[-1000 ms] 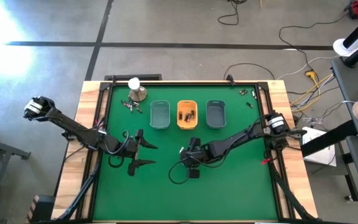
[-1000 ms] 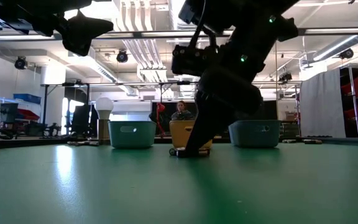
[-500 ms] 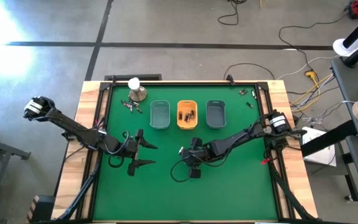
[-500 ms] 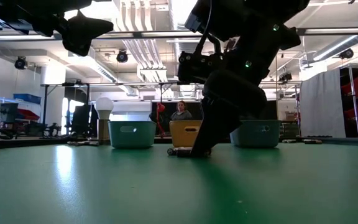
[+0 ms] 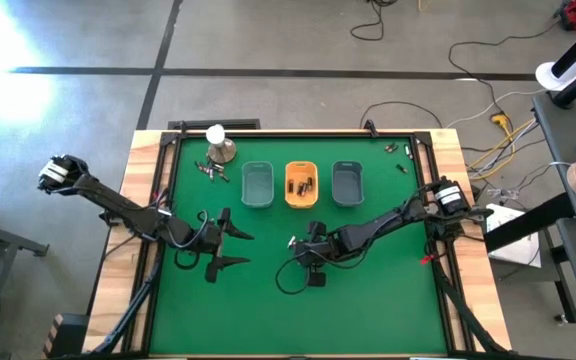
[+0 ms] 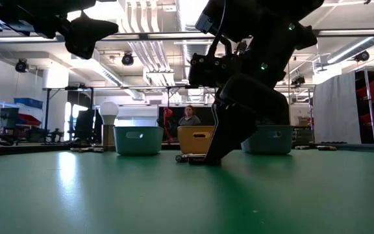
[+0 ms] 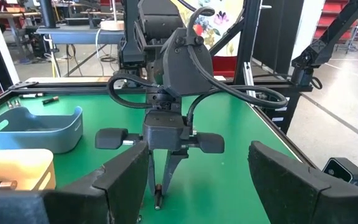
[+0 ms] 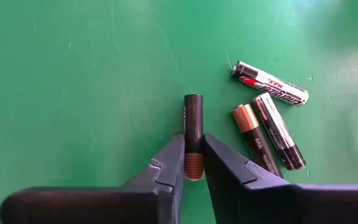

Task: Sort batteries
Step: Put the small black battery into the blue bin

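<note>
right gripper down at the green table near its middle, fingers pinched on one dark battery lying on the mat, three more batteries just beside. left gripper hanging well apart, jaws wide and empty. further batteries in the orange tray.

From above, you cannot see the right gripper fingertips; the wrist covers them. The batteries far from it are too small to count.

One camera looks straight down on the whole green table. Another sits level with its surface. Two wrist cameras look close past their fingers; all share the table.
</note>
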You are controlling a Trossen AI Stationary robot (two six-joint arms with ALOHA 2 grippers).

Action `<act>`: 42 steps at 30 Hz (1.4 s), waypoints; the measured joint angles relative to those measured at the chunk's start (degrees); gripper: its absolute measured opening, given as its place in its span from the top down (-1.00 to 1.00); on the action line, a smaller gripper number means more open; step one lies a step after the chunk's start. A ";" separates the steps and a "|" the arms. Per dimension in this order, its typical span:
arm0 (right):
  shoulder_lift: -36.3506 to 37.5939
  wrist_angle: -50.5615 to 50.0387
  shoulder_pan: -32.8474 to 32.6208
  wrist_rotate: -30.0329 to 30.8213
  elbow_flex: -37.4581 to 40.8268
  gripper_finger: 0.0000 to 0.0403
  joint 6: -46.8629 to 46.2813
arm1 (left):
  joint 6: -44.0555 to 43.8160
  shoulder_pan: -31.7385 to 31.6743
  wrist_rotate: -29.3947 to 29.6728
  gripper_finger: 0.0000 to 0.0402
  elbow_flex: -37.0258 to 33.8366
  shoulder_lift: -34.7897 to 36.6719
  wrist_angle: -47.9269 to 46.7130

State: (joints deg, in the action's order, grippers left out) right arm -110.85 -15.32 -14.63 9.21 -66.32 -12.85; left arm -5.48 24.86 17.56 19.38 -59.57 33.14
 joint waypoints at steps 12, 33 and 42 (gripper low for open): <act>-0.11 -1.87 -0.09 2.58 0.07 0.85 1.01 | 0.00 0.00 0.00 -0.26 0.00 0.00 -0.16; 3.30 -15.05 -0.11 3.91 0.22 0.87 -0.06 | -0.02 0.00 -0.02 -0.26 0.00 -0.02 -0.28; 3.72 -28.91 -0.11 4.28 0.11 0.88 -2.94 | -0.02 0.00 -0.02 -0.26 -0.02 -0.02 -0.61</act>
State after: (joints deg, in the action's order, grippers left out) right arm -107.13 -44.23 -14.74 13.50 -66.22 -15.79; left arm -5.50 24.86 17.54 19.35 -59.59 32.52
